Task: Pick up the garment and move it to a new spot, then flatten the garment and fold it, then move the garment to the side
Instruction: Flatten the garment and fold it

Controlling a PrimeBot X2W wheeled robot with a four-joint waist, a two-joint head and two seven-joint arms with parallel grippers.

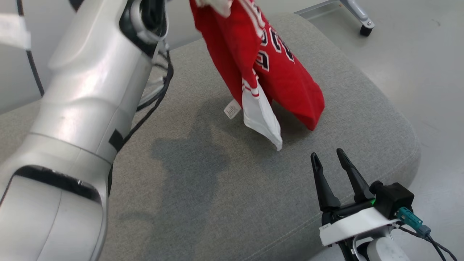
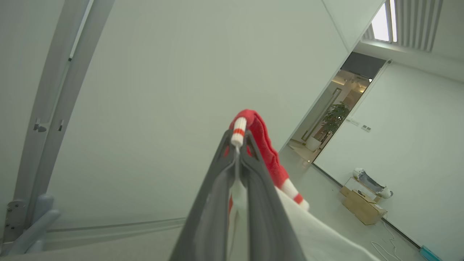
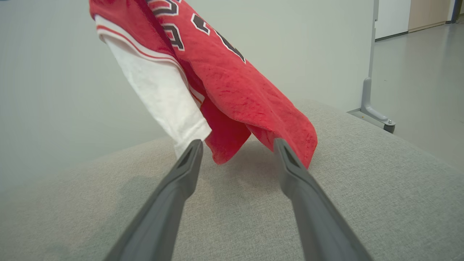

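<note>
While left fingers [image 2: 217, 188] clamp the hanging garment [image 1: 232, 43], right fingers [image 1: 322, 185] gape empty near its hem.

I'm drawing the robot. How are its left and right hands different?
The left hand is shut, pinching the red jersey; the right hand is open and empty. The left hand is held high, jersey hanging below; the right hand is low over the grey cushion. Both have two long dark fingers.

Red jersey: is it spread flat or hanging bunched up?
Hanging, bunched. The left gripper, shut, pinches the jersey; its folds dangle over the grey cushion.
</note>
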